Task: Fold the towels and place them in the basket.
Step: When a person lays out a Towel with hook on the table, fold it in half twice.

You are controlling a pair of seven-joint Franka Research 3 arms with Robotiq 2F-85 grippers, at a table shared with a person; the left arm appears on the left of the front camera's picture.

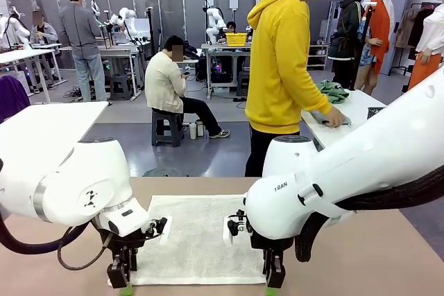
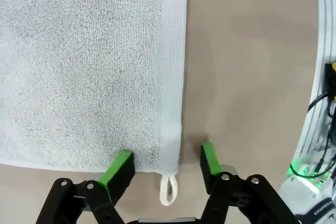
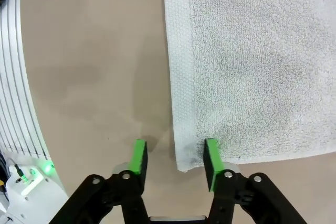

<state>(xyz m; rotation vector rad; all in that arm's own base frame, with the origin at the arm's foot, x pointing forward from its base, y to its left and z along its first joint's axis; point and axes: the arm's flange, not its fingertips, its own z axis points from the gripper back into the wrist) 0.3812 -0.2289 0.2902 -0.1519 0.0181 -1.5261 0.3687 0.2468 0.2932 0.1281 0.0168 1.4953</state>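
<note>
A pale grey-white towel (image 1: 198,244) lies spread flat on the tan table (image 1: 374,261). My left gripper (image 1: 121,281) stands open at its near left corner. In the left wrist view the left gripper (image 2: 165,163) straddles the corner hem, one green pad (image 2: 122,169) over the cloth and the other over bare table, with the corner loop (image 2: 169,190) between them. My right gripper (image 1: 272,279) is open at the near right corner; the wrist view shows the right gripper (image 3: 175,157) astride that corner of the towel (image 3: 252,66). A yellow basket is on a far workbench.
A person in a yellow hoodie (image 1: 284,60) stands beyond the far edge, one hand on a white side table (image 1: 357,109) that holds a green cloth heap (image 1: 333,91). Other people and tables stand farther back.
</note>
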